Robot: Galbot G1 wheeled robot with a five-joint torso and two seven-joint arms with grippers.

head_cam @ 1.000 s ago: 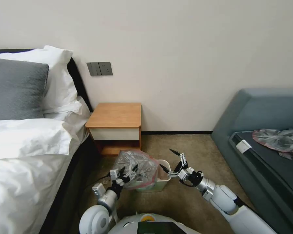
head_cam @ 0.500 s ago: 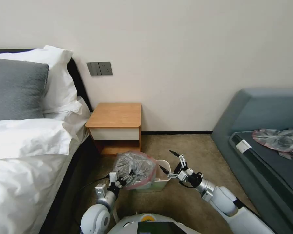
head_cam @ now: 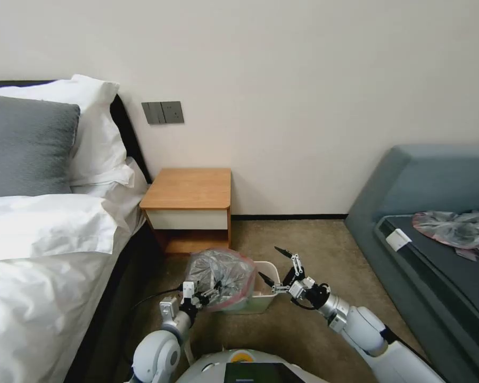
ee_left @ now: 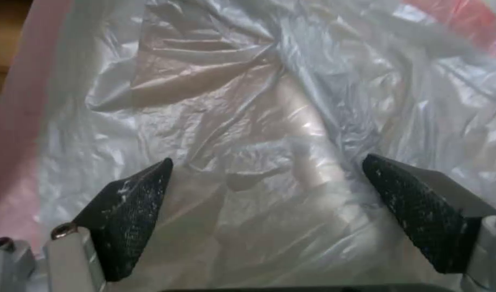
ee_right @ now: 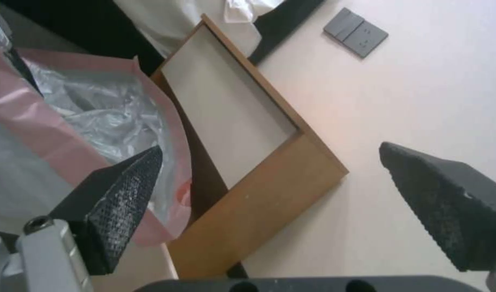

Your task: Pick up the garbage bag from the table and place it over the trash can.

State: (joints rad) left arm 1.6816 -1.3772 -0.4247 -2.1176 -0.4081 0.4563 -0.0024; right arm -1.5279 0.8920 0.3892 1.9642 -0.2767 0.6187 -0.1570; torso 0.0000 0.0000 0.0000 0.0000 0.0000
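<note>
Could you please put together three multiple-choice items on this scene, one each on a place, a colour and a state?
1. Where is the garbage bag?
A. draped over the trash can on the carpet
B. flat on the table
C. on the bed

2. What colour is the bag's rim?
A. blue
B. pink-red
C. black

3. How are the right end effector's fingers?
A. shut on the bag
B. shut on the can's rim
C. spread open, holding nothing

Answers:
1 A, the head view shows it on the bin in front of the table, by the left end effector.
2 B, the right wrist view shows a pink edge.
3 C, its pads stand apart.
</note>
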